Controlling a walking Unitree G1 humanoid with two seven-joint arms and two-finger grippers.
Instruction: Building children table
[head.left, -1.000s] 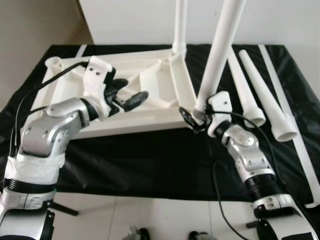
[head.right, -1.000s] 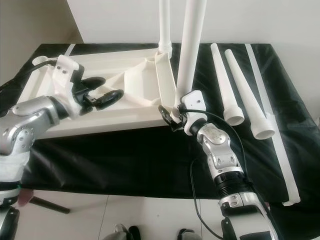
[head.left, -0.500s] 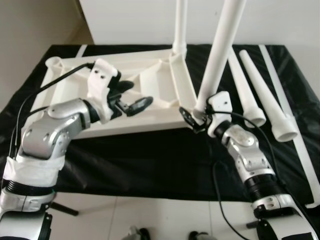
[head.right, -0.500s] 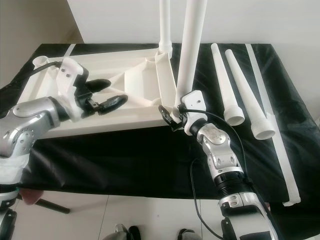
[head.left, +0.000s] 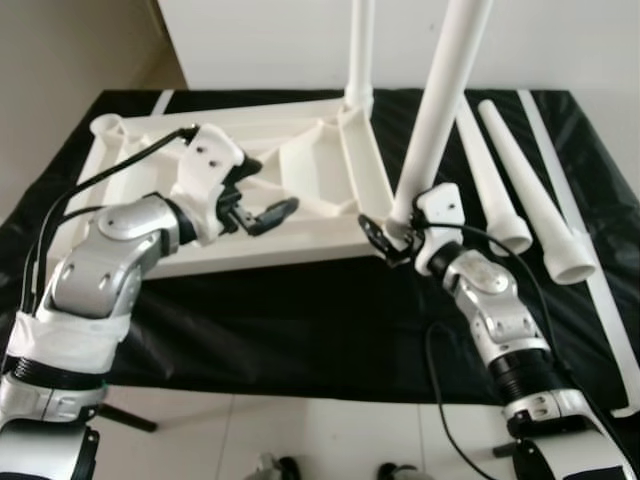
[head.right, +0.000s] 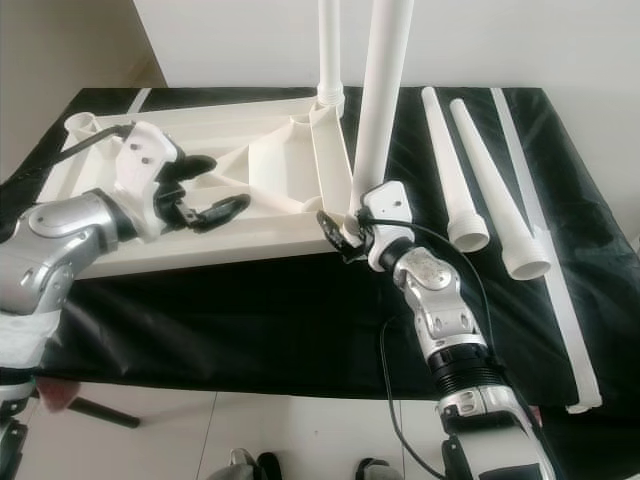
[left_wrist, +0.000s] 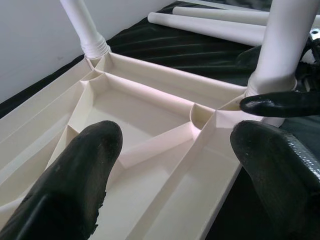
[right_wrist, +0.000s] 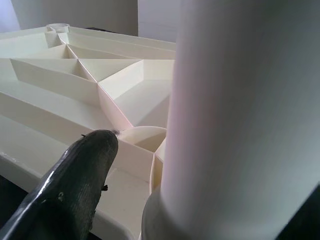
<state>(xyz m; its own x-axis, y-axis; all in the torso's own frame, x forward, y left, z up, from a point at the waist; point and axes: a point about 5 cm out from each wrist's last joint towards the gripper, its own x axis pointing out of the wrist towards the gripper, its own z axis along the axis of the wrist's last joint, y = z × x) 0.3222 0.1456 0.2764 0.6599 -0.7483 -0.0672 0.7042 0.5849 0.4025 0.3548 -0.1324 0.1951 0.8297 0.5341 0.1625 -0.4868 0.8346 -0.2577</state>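
An upside-down white tabletop (head.left: 300, 240) with ribs on its underside lies on a black-covered table. Two white legs stand upright in its corner sockets: a far leg (head.left: 358, 60) and a near leg (head.left: 440, 100). My right gripper (head.left: 388, 233) is open around the near leg's base (right_wrist: 240, 120), at the tabletop's front right corner, with one finger (right_wrist: 75, 185) beside the socket. My left gripper (head.left: 260, 192) hovers open over the tabletop's ribbed middle (left_wrist: 150, 120), its fingers (left_wrist: 75, 190) spread wide with nothing between them. Two loose tapered legs (head.left: 490, 180) (head.left: 540, 205) lie to the right.
A long white strip (head.left: 600, 290) lies along the black cloth's right edge and a shorter one (head.left: 160, 100) at the far left. The table's front edge (head.left: 300, 385) drops to a tiled floor. A white wall stands close behind.
My left gripper has shifted slightly right over the tabletop and turned at the wrist, staying open. The right gripper and the near leg have stayed put.
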